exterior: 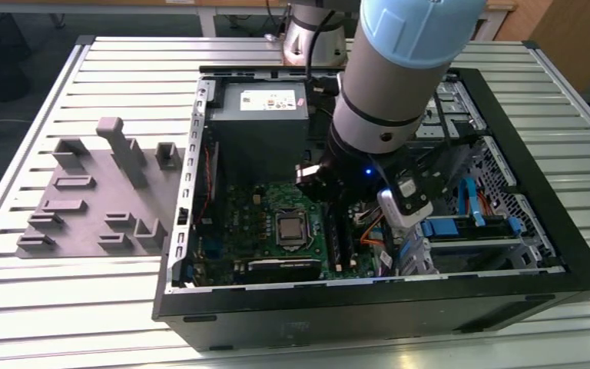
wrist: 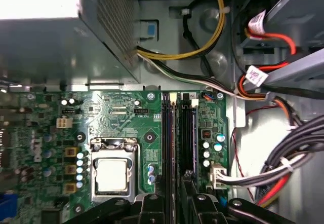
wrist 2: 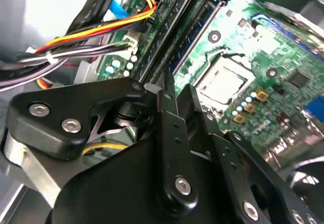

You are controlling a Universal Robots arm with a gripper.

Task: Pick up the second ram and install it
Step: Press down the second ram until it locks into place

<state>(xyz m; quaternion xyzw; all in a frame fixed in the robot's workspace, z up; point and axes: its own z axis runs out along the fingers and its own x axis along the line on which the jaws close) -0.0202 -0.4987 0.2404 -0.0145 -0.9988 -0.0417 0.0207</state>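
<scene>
The second ram [wrist: 171, 148], a thin dark memory board seen edge-on, stands in line with the long black slots [wrist: 188, 133] of the green motherboard [wrist: 126, 127]. The black hand [wrist: 174, 201] is part open around its top edge. I judge it light, stiff and fragile. It is best held by the bare long edges, clear of chips and contacts.

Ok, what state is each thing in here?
computer case: lying on its side, panel off, inside exposed.
processor: seated in its socket, no cooler over it.
gripper: down inside the case, over the memory slots.
power supply: mounted in the case.
</scene>
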